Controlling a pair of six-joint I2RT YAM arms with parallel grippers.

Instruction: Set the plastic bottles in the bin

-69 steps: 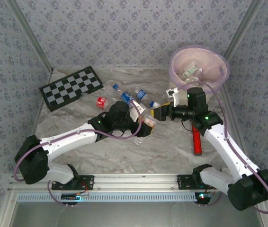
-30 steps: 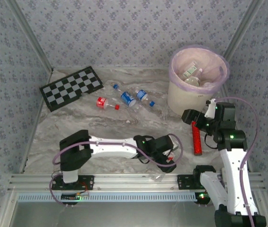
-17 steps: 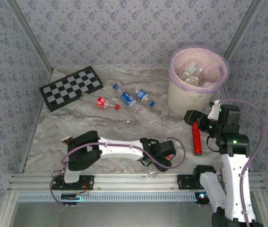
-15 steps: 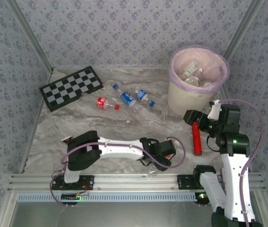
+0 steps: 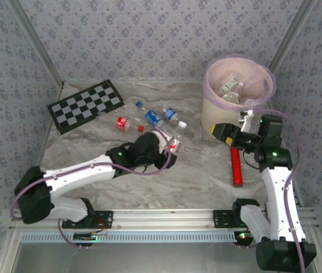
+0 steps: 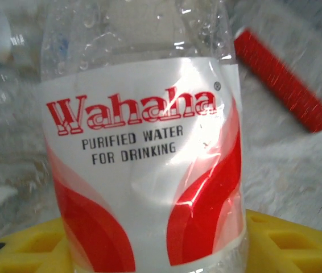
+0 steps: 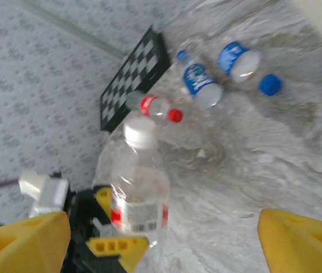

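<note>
My left gripper (image 5: 170,148) is shut on a clear plastic bottle (image 5: 176,135) with a white cap and a red-and-white label (image 6: 144,170), held upright above the middle of the table; its yellow fingers (image 6: 286,242) flank the label's lower part. My right gripper (image 5: 223,133) stands open beside the foot of the bin (image 5: 217,116), facing that bottle (image 7: 140,187) from the right, apart from it. Three more bottles lie at the back: a red-labelled one (image 5: 124,123) and two blue-labelled ones (image 5: 153,118) (image 5: 170,115). The cream bin has a pink liner and holds bottles.
A red cylinder (image 5: 236,166) lies on the marble table under the right arm. A black-and-white checkerboard (image 5: 85,105) sits at the back left. Patterned walls close the table on three sides. Bare tabletop (image 5: 201,182) lies in front of the held bottle.
My left gripper closed on the bottle near the front edge, then carried it up and back to the table's middle. My right gripper shifted left, toward it.
</note>
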